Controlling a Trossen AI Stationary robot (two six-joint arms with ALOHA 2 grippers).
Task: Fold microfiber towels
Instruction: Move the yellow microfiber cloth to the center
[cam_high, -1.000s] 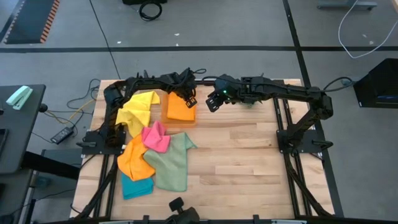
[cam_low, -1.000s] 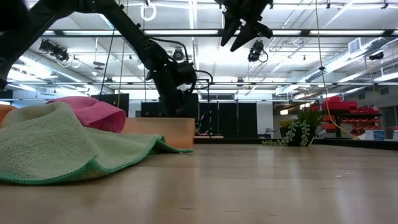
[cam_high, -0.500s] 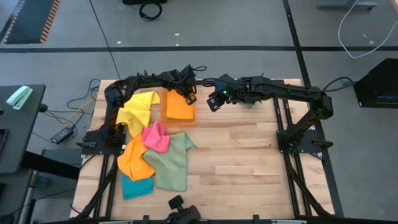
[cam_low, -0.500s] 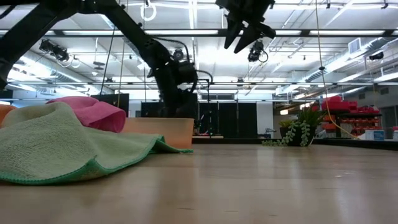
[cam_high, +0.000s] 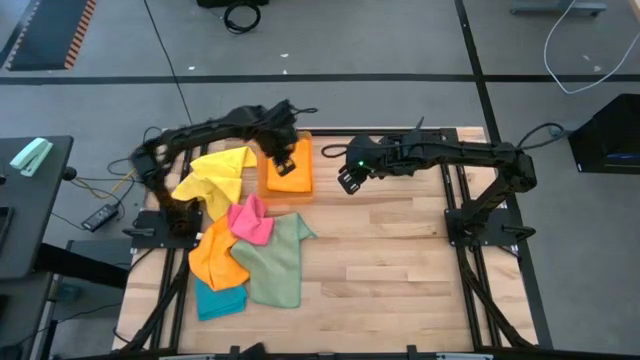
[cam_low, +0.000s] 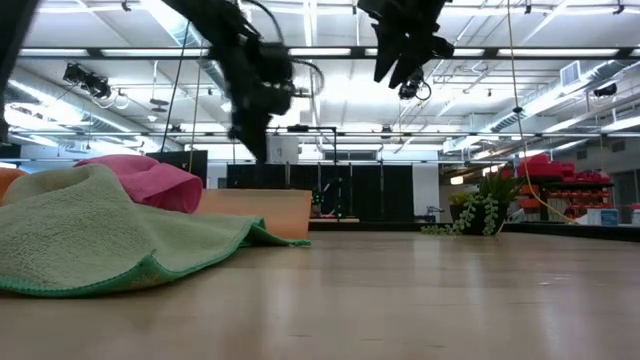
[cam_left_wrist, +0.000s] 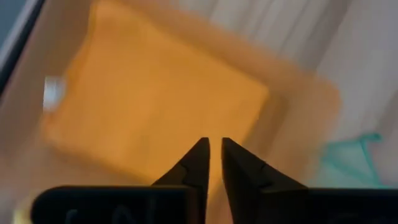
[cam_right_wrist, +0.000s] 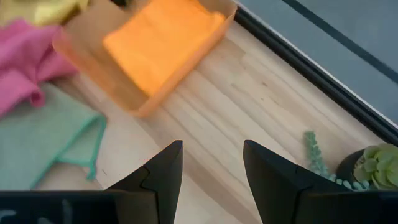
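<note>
Lifted since a second ago, the left gripper (cam_high: 281, 160) hovers over the rigid orange rectangular tray (cam_high: 304, 186), jaws slightly apart, empty. A folded orange microfiber towel (cam_right_wrist: 163, 42) lies inside. The right gripper (cam_high: 349, 180) waits beside, jaws open, empty.

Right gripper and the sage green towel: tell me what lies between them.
High view: only bare table lies between the right gripper and sage green towel.

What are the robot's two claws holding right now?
Nothing. The left gripper hangs above the folded orange towel in the tray, fingers nearly together with nothing between them. The right gripper is open and empty over the table.
</note>
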